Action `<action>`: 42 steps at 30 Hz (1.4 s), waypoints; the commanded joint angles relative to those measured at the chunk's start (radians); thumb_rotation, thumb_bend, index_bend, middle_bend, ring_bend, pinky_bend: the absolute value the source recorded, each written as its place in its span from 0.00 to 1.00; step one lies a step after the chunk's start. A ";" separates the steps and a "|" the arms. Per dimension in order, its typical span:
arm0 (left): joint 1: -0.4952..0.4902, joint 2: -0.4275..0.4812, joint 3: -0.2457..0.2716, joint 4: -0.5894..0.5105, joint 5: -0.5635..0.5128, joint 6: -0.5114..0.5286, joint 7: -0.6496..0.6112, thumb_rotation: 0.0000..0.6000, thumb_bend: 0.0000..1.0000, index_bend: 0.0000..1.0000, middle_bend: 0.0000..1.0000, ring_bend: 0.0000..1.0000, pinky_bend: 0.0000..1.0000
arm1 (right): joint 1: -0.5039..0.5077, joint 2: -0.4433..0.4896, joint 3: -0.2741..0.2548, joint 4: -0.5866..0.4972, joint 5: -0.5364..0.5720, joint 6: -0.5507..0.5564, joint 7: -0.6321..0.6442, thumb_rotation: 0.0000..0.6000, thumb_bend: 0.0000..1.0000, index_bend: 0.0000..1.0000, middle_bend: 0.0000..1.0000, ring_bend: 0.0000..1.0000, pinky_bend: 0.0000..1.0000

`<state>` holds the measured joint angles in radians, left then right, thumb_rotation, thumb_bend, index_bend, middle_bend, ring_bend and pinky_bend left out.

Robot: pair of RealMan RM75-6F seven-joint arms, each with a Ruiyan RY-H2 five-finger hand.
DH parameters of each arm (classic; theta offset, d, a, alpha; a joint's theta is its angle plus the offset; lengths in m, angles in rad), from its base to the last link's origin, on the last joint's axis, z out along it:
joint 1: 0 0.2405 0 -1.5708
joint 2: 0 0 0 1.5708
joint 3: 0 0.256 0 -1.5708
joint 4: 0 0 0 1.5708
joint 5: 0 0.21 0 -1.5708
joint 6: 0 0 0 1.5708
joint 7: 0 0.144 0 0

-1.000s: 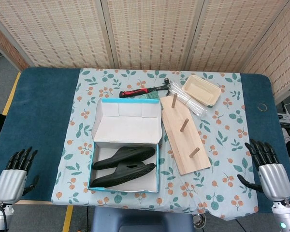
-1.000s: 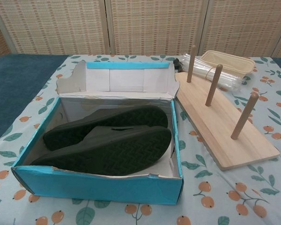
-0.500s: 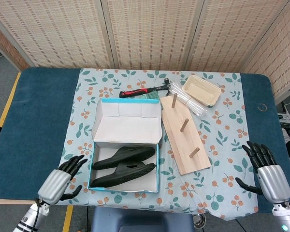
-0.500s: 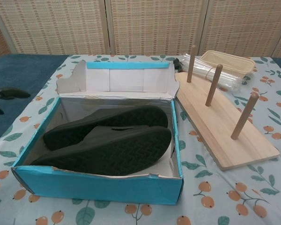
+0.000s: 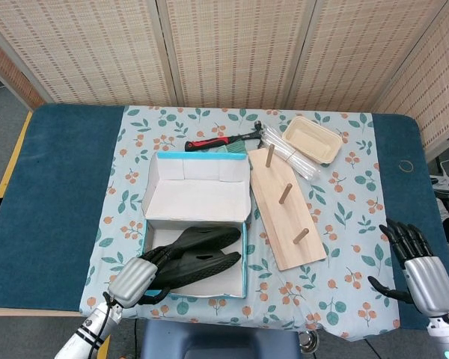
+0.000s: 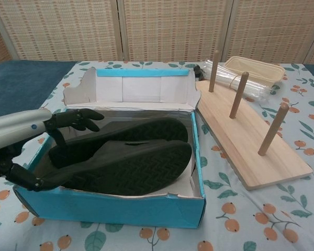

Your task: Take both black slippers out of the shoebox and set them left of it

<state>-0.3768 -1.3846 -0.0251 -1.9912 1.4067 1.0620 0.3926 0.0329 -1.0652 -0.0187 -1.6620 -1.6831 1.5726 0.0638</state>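
Left hand hangs over the shoebox's left wall, fingers spread, gripping nothing. Both black slippers lie just to its right inside, long axes running left-right. Right hand idles open, far off by the table's edge.

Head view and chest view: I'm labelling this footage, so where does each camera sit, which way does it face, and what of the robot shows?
Head view: high above the near table edge, looking steeply down on the whole table; shows left hand at the shoebox and right hand at the lower right.
Chest view: low at the near edge, looking forward over the shoebox; only the left hand shows.
Shared: shoebox, black slippers, pegged wooden board, left hand.
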 commanded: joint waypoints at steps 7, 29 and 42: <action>-0.020 -0.062 0.004 0.011 -0.043 0.025 0.088 1.00 0.37 0.07 0.14 0.13 0.35 | 0.001 0.008 -0.004 -0.007 -0.001 -0.007 0.004 0.86 0.13 0.00 0.00 0.00 0.00; -0.089 -0.187 0.013 0.082 -0.174 0.032 0.288 1.00 0.37 0.20 0.24 0.31 0.55 | -0.008 0.018 0.010 -0.008 0.021 0.006 0.021 0.86 0.13 0.00 0.00 0.00 0.00; -0.146 -0.172 0.002 0.046 -0.336 0.030 0.421 1.00 0.37 0.27 0.31 0.40 0.59 | -0.006 0.015 0.011 -0.009 0.028 -0.007 0.009 0.86 0.13 0.00 0.00 0.00 0.00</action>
<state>-0.5121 -1.5644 -0.0246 -1.9332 1.0922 1.0914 0.7937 0.0263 -1.0505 -0.0076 -1.6709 -1.6550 1.5658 0.0726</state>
